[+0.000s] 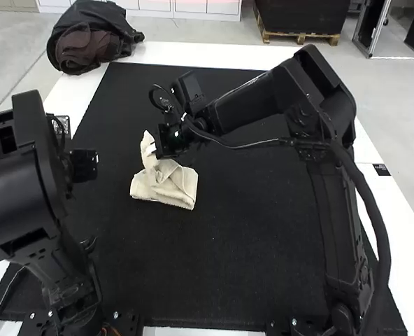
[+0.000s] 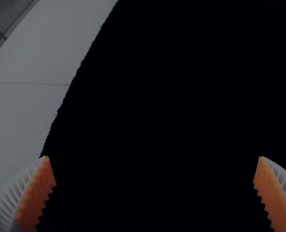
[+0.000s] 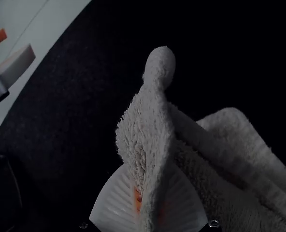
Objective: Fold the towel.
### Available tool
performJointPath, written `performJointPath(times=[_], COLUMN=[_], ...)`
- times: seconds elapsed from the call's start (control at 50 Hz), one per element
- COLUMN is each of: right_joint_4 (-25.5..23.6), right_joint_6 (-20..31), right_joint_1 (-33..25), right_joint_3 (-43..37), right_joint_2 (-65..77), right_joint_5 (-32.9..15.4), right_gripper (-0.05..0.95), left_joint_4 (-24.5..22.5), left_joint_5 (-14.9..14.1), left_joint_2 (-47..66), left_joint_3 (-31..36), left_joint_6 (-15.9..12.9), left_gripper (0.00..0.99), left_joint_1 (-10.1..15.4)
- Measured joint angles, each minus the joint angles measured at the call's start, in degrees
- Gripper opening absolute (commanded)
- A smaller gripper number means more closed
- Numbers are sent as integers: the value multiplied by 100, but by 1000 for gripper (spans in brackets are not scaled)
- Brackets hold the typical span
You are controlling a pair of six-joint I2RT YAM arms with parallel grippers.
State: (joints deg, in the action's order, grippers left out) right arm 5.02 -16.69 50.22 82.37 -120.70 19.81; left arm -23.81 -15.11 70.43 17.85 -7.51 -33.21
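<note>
Looks like you're mid-fold: your right gripper has a raised edge of the towel pinched, the rest bunched on the mat, left of centre. I'd lay that edge over, then let go. Left gripper's wide open. Bag at far left, contents can't tell.
</note>
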Motion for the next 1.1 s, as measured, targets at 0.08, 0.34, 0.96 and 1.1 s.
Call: performJointPath(times=[0.08, 0.34, 0.96, 1.1], right_joint_4=[2, 4, -164, -695], right_joint_6=[-24, -94, 188, 772], right_joint_1=[44, 199, 118, -31], right_joint_3=[92, 391, 1023, 1025], right_joint_2=[-98, -431, -516, -302], right_joint_5=[2, 39, -140, -514], right_gripper=[-23, 326, 897, 893], left_joint_4=[0, 50, 140, 149], left_joint_5=[-17, -105, -190, -210], left_joint_2=[0, 0, 0, 0], left_joint_3=[2, 2, 0, 2], left_joint_6=[-37, -111, -234, -234], left_gripper=[966, 966, 966, 966], left_joint_1=[-61, -254, -402, -404])
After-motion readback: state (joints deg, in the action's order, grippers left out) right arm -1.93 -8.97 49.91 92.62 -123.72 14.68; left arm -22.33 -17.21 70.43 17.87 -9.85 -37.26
